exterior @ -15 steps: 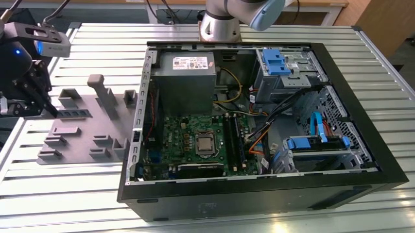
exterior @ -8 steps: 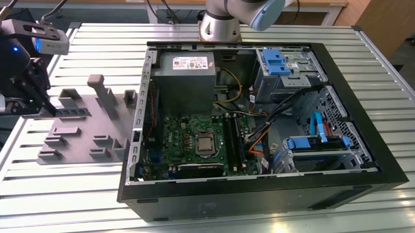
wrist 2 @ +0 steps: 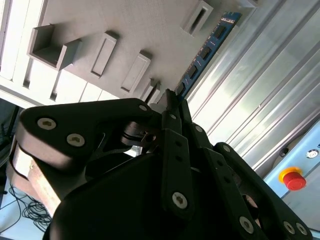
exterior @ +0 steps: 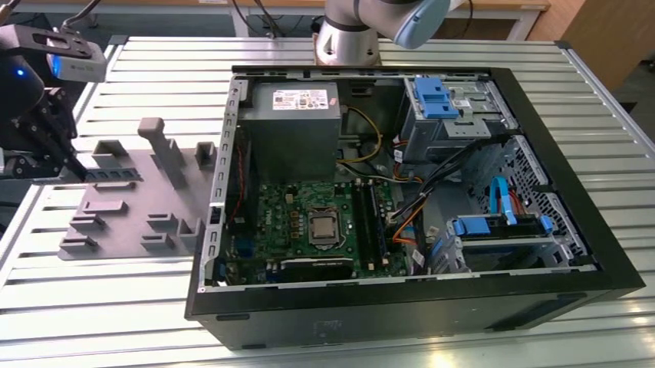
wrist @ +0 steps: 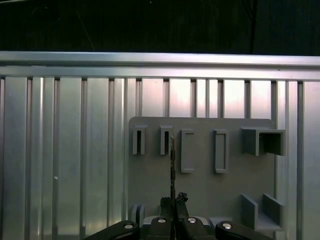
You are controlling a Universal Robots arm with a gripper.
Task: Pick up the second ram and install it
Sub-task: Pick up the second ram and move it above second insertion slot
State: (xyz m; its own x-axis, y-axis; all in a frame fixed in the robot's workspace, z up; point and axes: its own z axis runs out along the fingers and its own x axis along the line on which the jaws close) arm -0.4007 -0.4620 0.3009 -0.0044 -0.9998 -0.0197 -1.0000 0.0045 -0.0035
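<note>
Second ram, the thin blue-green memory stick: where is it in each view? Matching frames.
Exterior view: the thin blue-green memory stick sits at the exterior view's left, over the grey plastic fixture plate, at the gripper.
Second wrist view: a blue-green strip with black chips running out from the fingers.
First wrist view: a dark edge-on line across the plate.
Shared landmark: the grey fixture plate's raised blocks.

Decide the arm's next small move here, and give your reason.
Probably a short straight lift: the gripper looks closed on the end of the second ram, which is held in the air above the grey fixture, away from the open computer case.
</note>
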